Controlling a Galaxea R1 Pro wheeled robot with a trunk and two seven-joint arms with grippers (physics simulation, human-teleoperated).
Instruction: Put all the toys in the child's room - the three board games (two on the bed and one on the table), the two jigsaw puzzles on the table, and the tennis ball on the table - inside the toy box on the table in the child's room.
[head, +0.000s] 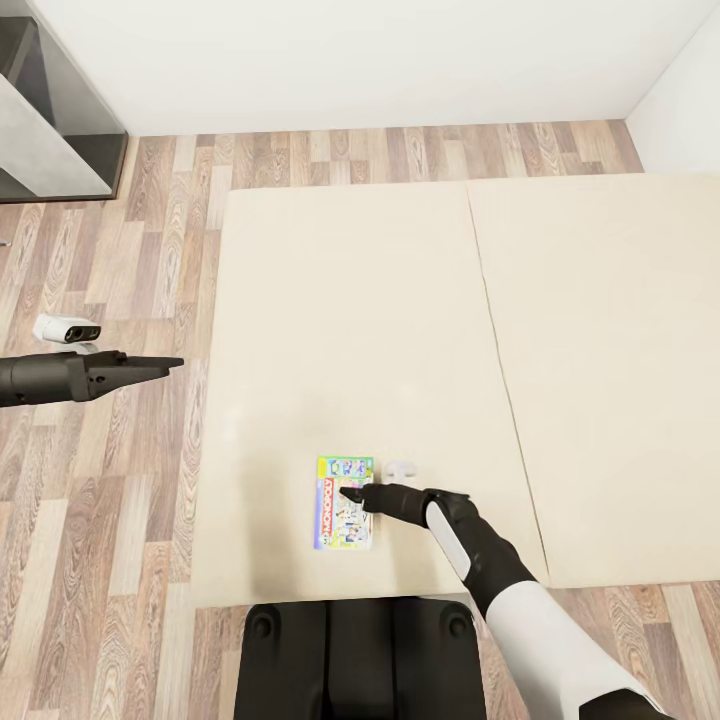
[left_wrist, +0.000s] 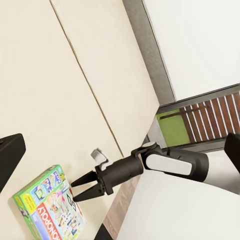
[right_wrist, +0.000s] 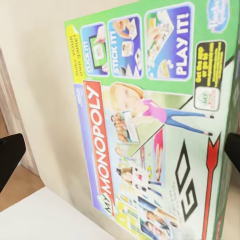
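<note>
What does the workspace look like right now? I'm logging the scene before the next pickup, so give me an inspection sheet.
Surface: beige bed mattress, two panels with a seam between them, bare apart from one box.
Job's things: Monopoly board game lying flat near the mattress's near edge.
Clutter: nothing seen.
Grippers: right tool open, over the Monopoly box, jaws spread in the left wrist view; whether it touches the box cannot be told. Left tool over the floor beside the bed, holding nothing; open or shut cannot be told.
Cables: nothing seen.
Surroundings: wood-plank floor, white wall, grey cabinet in the corner.
</note>
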